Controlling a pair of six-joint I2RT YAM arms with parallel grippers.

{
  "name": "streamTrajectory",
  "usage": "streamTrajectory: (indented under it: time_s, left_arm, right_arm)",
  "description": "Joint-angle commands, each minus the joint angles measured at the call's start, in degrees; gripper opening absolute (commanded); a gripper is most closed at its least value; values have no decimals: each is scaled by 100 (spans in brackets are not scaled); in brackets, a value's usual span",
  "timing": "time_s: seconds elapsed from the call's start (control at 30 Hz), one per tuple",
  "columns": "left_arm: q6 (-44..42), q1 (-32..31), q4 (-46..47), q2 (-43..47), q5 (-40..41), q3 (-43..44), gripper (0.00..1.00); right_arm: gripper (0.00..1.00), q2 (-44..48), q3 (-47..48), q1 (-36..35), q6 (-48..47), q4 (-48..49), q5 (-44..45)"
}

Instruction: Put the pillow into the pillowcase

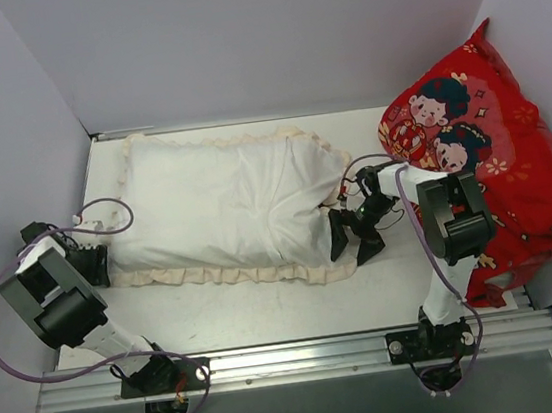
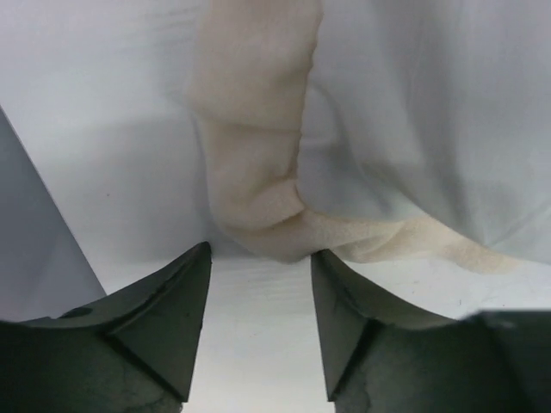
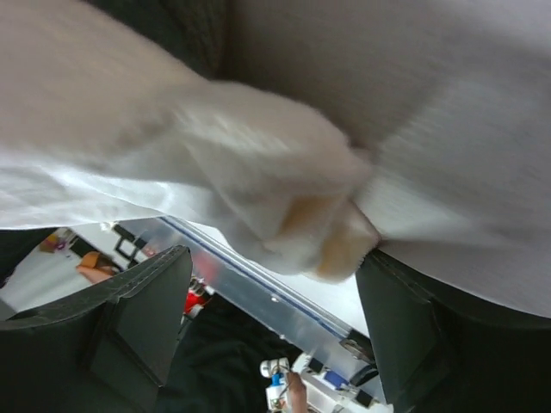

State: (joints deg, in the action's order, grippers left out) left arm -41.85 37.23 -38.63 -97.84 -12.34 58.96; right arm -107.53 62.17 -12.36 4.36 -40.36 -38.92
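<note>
The pillowcase [image 1: 225,198] lies flat and empty across the table, pale side up, with its cream frill [image 1: 224,274] all round. The pillow is not in it; it is the red cartoon cushion at the right. My left gripper [image 1: 94,262] is at the case's left end. In the left wrist view it [image 2: 261,249] is open, bare table between the fingers and the frill [image 2: 258,172] just past the tips. My right gripper [image 1: 353,241] is at the right end, open [image 3: 274,256]. A bunch of white cloth with a yellowish patch [image 3: 320,225] hangs just above its fingers.
A large red cartoon cushion [image 1: 496,154] leans against the right wall behind the right arm. White walls close in the table at the back and both sides. A metal rail [image 1: 295,357] with both arm bases runs along the near edge.
</note>
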Motion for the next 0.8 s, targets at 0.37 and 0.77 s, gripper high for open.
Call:
streamTrajectory:
  time_s: [0.37,0.77]
  left_arm:
    - [53,-639,-890,1134,-1868,168,0]
    - [1625,-884,-1086,1953,-3335,2733,0]
  right_arm:
    - [0,1301,339,337,214,802,-1680]
    - [0,1954,2524,928,-374,-156,-1638]
